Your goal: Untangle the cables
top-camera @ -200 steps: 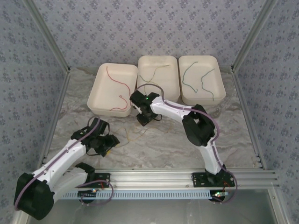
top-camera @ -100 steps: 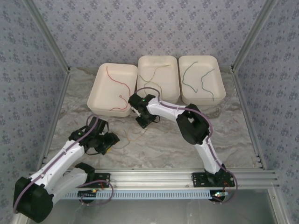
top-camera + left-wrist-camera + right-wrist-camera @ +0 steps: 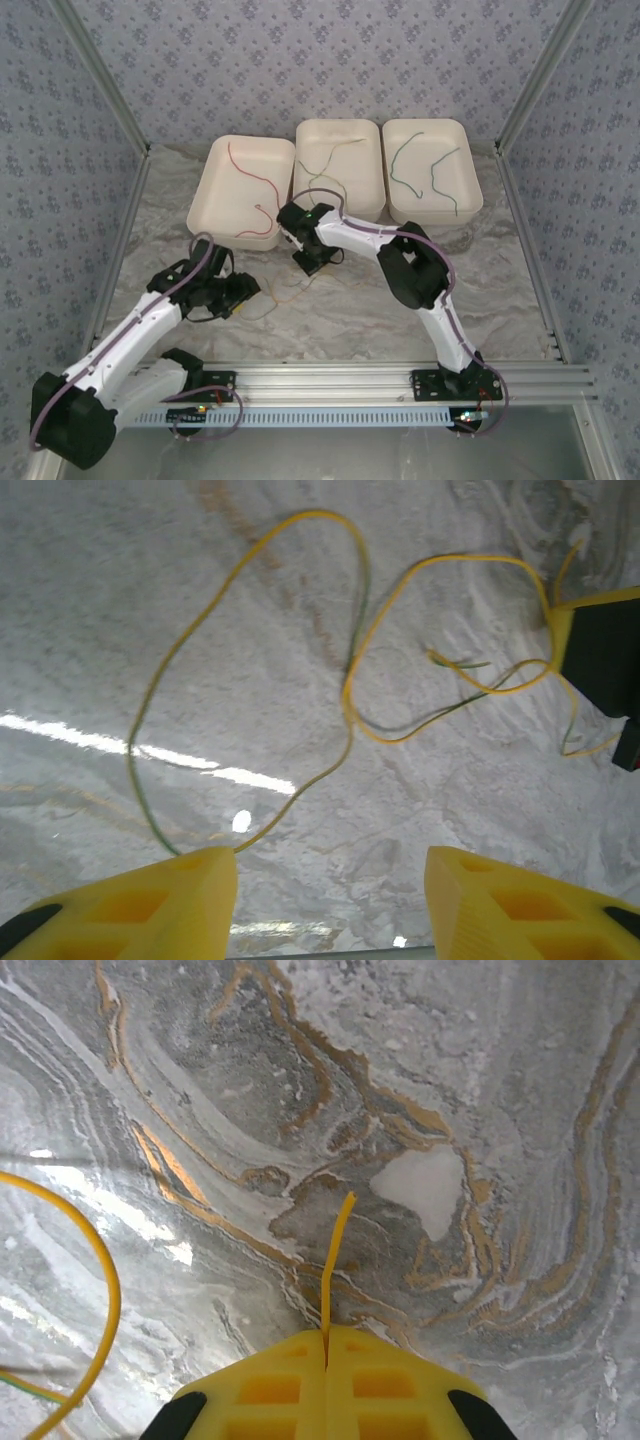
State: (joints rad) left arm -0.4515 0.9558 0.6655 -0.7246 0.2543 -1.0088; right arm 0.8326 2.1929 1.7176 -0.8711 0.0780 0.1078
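Observation:
A loose tangle of yellow cable [image 3: 350,695] with green stretches along it lies on the marble table [image 3: 350,310]. My left gripper [image 3: 330,905] is open just short of the tangle, and one yellow strand runs under its left finger [image 3: 150,900]. From above, the left gripper [image 3: 238,293] sits left of the tangle [image 3: 278,296]. My right gripper [image 3: 326,1345] is shut on the yellow cable, whose short end [image 3: 335,1250] pokes out past the tips. It stands above the tangle's right side [image 3: 308,258].
Three white trays line the back: the left tray [image 3: 212,215] holds red cables, the middle tray [image 3: 372,200] yellow-olive ones, the right tray [image 3: 476,200] green ones. Metal frame posts border both sides.
My left arm has pushed its gripper a little forward and up. The right gripper has just closed on the cable and barely shifted.

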